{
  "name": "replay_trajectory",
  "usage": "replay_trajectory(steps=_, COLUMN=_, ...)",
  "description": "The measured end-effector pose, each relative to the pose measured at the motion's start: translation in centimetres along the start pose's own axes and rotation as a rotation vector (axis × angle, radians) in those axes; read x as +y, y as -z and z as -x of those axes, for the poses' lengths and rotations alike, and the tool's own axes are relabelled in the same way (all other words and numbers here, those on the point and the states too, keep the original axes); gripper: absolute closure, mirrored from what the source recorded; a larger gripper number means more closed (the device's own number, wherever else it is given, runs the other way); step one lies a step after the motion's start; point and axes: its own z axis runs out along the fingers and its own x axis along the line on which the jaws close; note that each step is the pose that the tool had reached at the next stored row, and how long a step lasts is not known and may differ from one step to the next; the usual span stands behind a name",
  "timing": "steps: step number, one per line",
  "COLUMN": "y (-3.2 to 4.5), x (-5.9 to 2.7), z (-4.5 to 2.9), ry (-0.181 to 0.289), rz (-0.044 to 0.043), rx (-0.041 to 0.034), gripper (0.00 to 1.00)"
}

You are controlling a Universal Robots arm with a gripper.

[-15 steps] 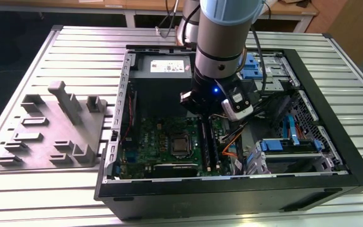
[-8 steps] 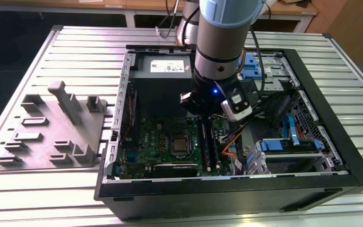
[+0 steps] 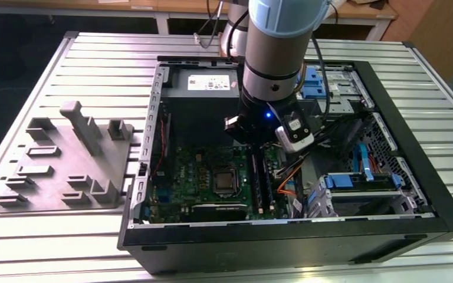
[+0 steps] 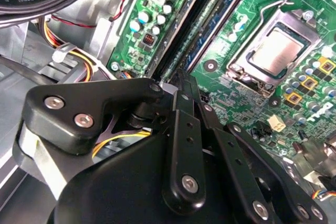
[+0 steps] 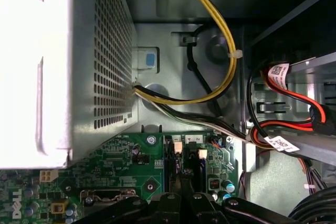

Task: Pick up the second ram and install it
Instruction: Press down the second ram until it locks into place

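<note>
A: Quick one. Where's the arm?

B: Down inside the open computer case (image 3: 289,236) on the table (image 3: 101,65), hand (image 4: 181,85) right over the memory slots (image 3: 263,183) of the green motherboard (image 3: 203,177), beside the processor socket (image 4: 275,51).

A: Hand state?

B: Fingers (image 4: 185,103) look drawn close together, tips at the slot line. Whether they pinch anything I cannot tell; the linkage hides the tips.

A: And the second ram?

B: Not sure. In the second wrist view there are long dark strips lying in the slot rails (image 4: 210,30) ahead of the fingers, greenish with chips, could be seated sticks. Can't say which is the second one, or whether it's fully in.

A: Fixture tray?

B: Grey tray (image 3: 61,165) sits on the table, on the exterior view's left, well apart from the case. No stick visible on it.

A: So step?

B: My read: install phase, at the slot, not the pickup. The next move would call for keeping square to the slot and pressing evenly; cables (image 5: 220,30) run close by.
</note>
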Motion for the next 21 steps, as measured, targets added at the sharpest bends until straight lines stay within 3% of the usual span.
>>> replay_trajectory(steps=21, y=-0.41, x=-0.02, z=-0.01, ry=0.0, rz=0.0006, rx=0.0, gripper=0.93)
